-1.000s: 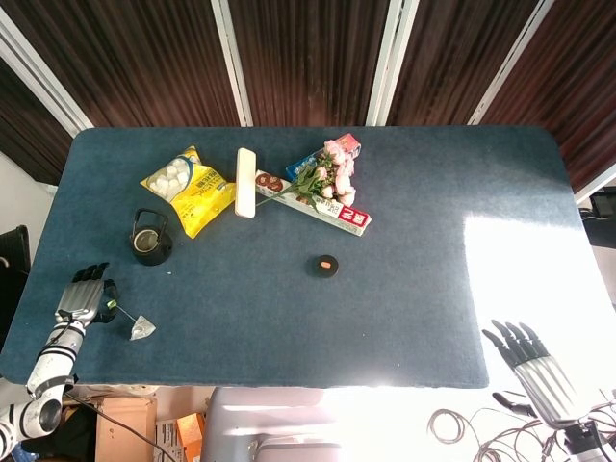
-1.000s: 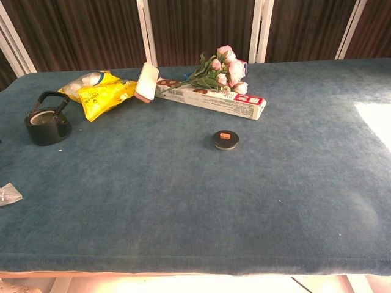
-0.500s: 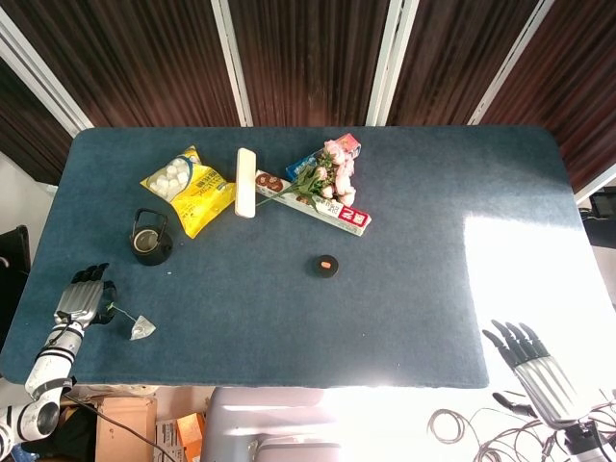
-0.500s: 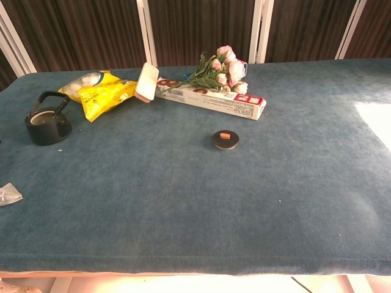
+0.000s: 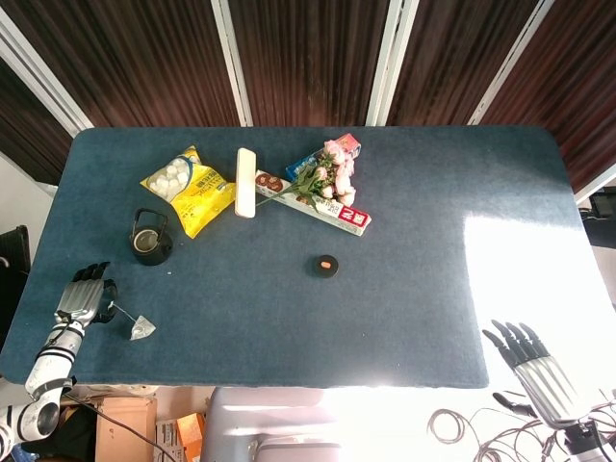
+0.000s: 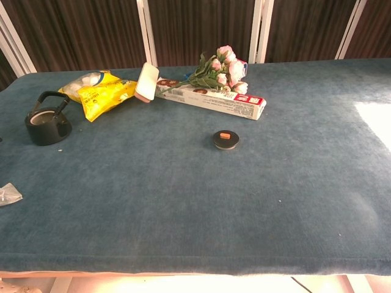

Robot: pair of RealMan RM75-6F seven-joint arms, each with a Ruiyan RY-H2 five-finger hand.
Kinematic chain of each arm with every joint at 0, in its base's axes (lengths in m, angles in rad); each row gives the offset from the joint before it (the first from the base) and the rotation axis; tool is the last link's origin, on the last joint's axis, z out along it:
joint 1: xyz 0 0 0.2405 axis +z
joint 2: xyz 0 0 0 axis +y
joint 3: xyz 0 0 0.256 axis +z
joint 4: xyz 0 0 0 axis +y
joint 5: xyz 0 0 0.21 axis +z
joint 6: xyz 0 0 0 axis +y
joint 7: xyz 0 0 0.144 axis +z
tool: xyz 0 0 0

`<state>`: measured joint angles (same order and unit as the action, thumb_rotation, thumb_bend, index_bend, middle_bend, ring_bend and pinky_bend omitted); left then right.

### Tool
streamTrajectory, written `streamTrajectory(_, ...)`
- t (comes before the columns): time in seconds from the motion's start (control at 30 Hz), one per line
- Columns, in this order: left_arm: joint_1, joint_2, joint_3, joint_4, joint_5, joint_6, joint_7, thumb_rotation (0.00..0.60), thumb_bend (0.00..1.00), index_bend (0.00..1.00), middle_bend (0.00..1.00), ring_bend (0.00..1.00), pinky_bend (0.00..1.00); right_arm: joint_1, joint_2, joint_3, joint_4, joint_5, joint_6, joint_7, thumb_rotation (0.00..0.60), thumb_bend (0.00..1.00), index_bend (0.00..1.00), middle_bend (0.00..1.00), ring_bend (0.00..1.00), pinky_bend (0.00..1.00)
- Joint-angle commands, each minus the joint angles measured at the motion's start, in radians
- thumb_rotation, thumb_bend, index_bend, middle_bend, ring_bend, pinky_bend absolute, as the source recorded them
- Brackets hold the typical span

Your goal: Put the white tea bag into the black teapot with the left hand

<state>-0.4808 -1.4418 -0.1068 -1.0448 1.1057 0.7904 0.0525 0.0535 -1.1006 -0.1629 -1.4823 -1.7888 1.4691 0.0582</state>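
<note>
Left hand: your left hand (image 5: 82,296) sits at the near-left edge of the surface (image 5: 404,241), fingers curled in; a thin string runs from it to the tea bag, but you cannot tell whether the fingers pinch that string.
Right hand: your right hand (image 5: 535,367) is at the near-right edge, fingers spread above the surface and holding nothing.
Tea bag: the tea bag (image 5: 141,329) lies flat on the surface just right of your left hand; in the chest view it shows at the far left edge (image 6: 8,194).
Teapot: the teapot (image 5: 150,238) stands upright farther from you than the tea bag, well apart from it, handle up and top open.
Lid: a small round black lid (image 5: 326,265) with an orange knob lies near the middle.
Far side: a yellow snack bag (image 5: 191,187), a white case (image 5: 245,182), a long box (image 5: 318,203) and pink flowers (image 5: 332,173) lying across the box.
</note>
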Motion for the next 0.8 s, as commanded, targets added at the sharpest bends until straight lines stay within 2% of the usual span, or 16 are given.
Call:
streamTrajectory(0.03, 0.0, 0.0, 0.0, 0.001, 0.001, 0.0, -0.002, 0.6, 0.37, 0.55, 0.06, 0.0, 0.09, 0.0, 0.0, 0.0, 0.0, 0.0, 0.0, 0.0, 0.6, 0.11, 0.0, 0.0, 0.0, 0.0)
streamTrajectory(0.33, -0.003, -0.003, 0.003, 0.01, 0.005, -0.015, -0.009, 0.6, 0.46, 0.59, 0.08, 0.0, 0.09, 0.0, -0.001, 0.001, 0.0, 0.002, -0.001, -0.002, 0.6, 0.11, 0.0, 0.0, 0.0, 0.0)
streamTrajectory(0.57, -0.003, 0.0, 0.003, 0.006, 0.01, -0.012, -0.011, 0.6, 0.49, 0.59, 0.08, 0.0, 0.09, -0.001, 0.0, 0.002, 0.0, 0.002, 0.001, -0.001, 0.6, 0.11, 0.0, 0.0, 0.0, 0.0)
streamTrajectory(0.8, 0.007, 0.011, 0.003, -0.015, 0.049, 0.038, -0.033, 0.6, 0.54, 0.62, 0.09, 0.0, 0.09, 0.0, -0.001, 0.0, -0.001, 0.001, -0.004, -0.004, 0.6, 0.11, 0.0, 0.0, 0.0, 0.0)
